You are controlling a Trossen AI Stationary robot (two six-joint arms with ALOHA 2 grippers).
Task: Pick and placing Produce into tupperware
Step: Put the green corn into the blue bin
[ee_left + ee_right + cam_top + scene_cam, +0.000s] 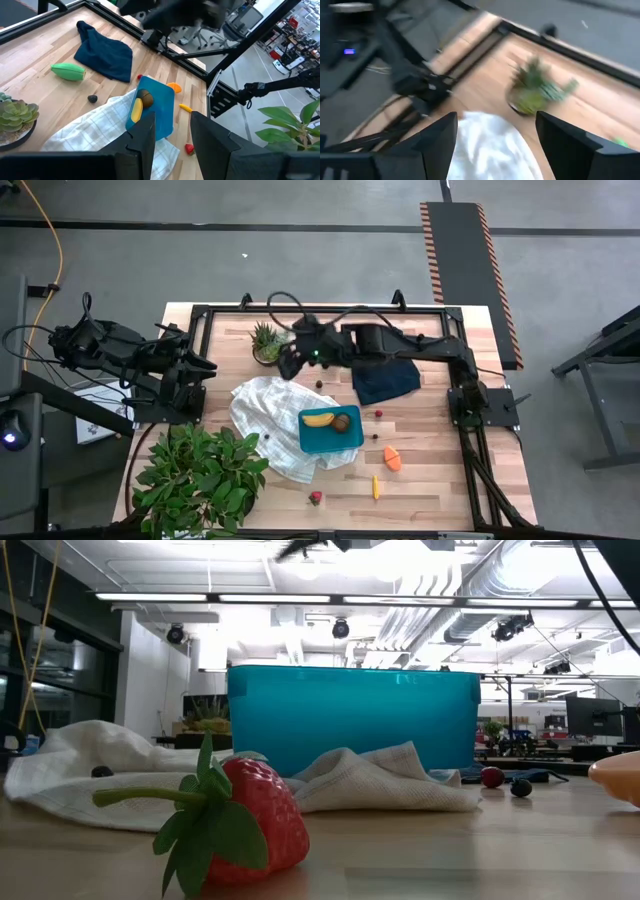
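Strawberry [245, 825] near table's [440, 490] front edge

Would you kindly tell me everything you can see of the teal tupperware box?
The tupperware is a teal-blue rectangular box with rounded corners, plastic by its look, open and upright with no lid on it. It sits near the table's middle, partly on a white checked cloth. Inside lie a yellow banana and a brown round fruit. Neither claw touches it.
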